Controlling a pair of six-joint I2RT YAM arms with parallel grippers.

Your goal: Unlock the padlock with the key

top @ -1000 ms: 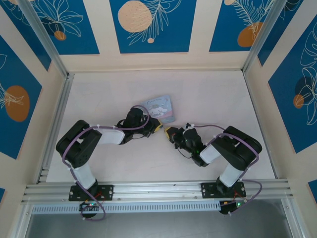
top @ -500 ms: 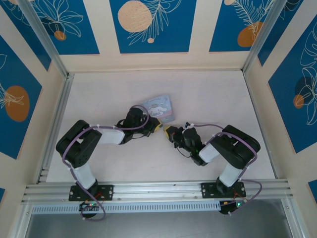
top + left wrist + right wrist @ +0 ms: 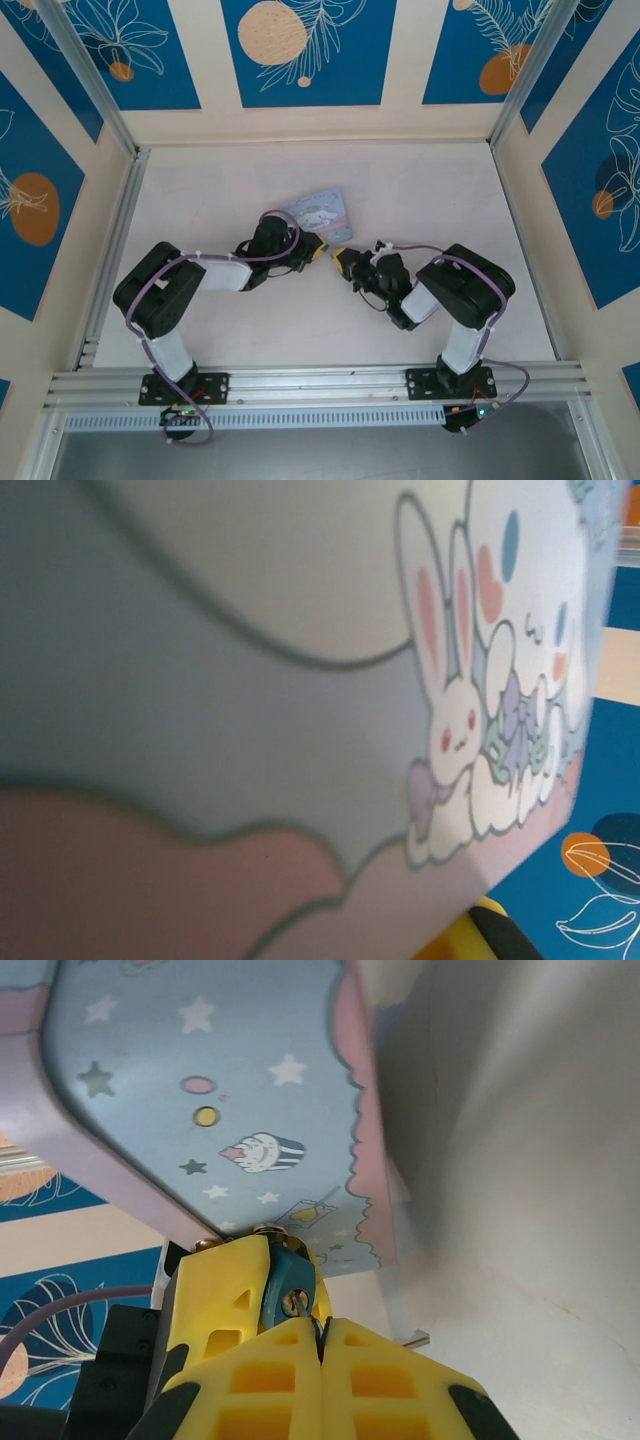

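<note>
Left end effector (image 3: 316,250): reaching toward the middle of the surface (image 3: 200,200) and sitting just at the near corner of the tin (image 3: 322,212); in the right wrist view its yellow fingers (image 3: 220,1290) are pressing in on either side of the padlock (image 3: 290,1285), so it is gripping the lock

Right end effector (image 3: 343,260): facing the left one from the right, the two tips nearly touching; its yellow fingers (image 3: 260,1380) are squeezing fully together with no gap between them, pinching a thin silvery sliver, the key (image 3: 318,1327)

Padlock: sitting in the left grip, right under the tin's lower edge; its small metal top is meeting that edge, though the join is too small to make out; its round keyhole is facing the right end effector

Key: sticking out from between the right fingertips; its tip is lying right at the keyhole; whether it is entering the hole cannot be told

Tin: light blue with stars, a cupcake and pink scalloped trim, looming close above both end effectors in the right wrist view; in the left wrist view a printed white rabbit (image 3: 455,710) is showing, very close and blurred

Arms: both bending inward from their bases at the near edge, meeting near the centre of the surface
</note>
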